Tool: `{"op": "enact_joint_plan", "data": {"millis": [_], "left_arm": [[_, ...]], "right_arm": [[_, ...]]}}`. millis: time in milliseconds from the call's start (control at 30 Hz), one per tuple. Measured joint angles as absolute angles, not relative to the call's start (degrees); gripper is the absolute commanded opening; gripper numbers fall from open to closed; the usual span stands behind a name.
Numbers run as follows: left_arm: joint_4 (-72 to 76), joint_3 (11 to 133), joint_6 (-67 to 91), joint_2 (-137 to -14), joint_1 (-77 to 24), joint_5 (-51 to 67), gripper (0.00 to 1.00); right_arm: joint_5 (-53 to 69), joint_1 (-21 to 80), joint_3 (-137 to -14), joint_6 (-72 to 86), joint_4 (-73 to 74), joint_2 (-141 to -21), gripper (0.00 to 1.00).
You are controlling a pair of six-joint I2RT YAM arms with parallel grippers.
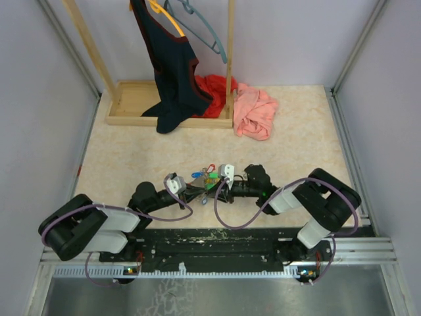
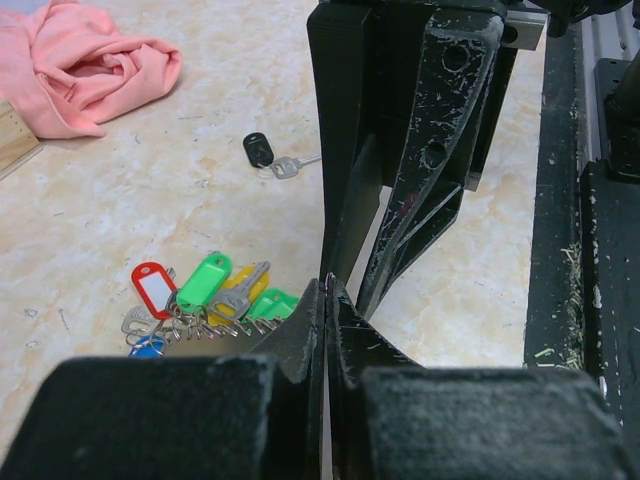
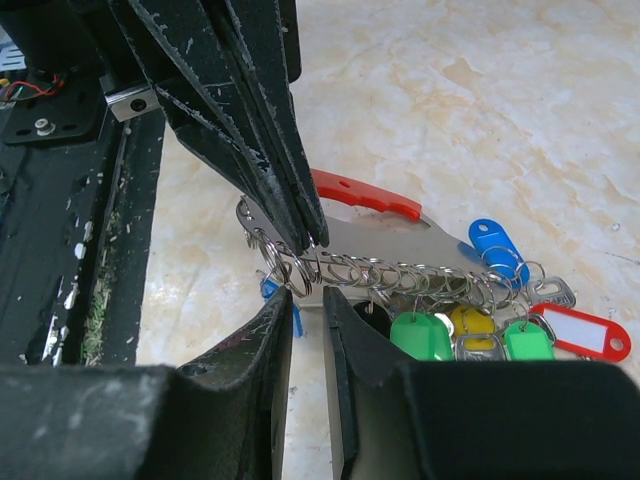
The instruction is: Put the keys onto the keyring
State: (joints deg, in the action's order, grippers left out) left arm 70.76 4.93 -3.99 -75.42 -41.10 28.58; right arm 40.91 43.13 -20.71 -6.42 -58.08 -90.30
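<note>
Both arms reached low and inward from the near edge, the left arm [image 1: 108, 224] and right arm [image 1: 316, 197] meeting tip to tip at mid-table. The left gripper [image 2: 328, 290] was pinched tight on the metal end of the keyring [image 3: 365, 195]. The right gripper [image 3: 308, 300] kept a narrow gap with nothing in it, just beside that end. The tagged keys [image 3: 470, 320] hung along it. Only the left wrist showed 1 dark-headed key [image 2: 258, 150] lying apart, near a pink cloth [image 2: 80, 70].
</note>
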Motion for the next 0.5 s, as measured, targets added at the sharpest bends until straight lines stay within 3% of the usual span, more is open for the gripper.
{"op": "enact_joint_plan", "data": {"millis": [133, 233, 500], "left_arm": [[70.8, 4.9, -3.9, -75.6, -41.1, 28.8, 0.01], [70.8, 4.9, -3.9, -75.6, -41.1, 28.8, 0.01], [71.1, 4.5, -3.9, -75.3, -41.1, 27.8, 0.01]], "right_arm": [[41.1, 43.1, -20.8, -6.0, -59.1, -91.2, 0.12], [41.4, 43.1, -21.2, -5.7, -59.2, -91.3, 0.0], [40.0, 43.1, -21.5, -6.2, -57.0, -89.9, 0.0]]}}
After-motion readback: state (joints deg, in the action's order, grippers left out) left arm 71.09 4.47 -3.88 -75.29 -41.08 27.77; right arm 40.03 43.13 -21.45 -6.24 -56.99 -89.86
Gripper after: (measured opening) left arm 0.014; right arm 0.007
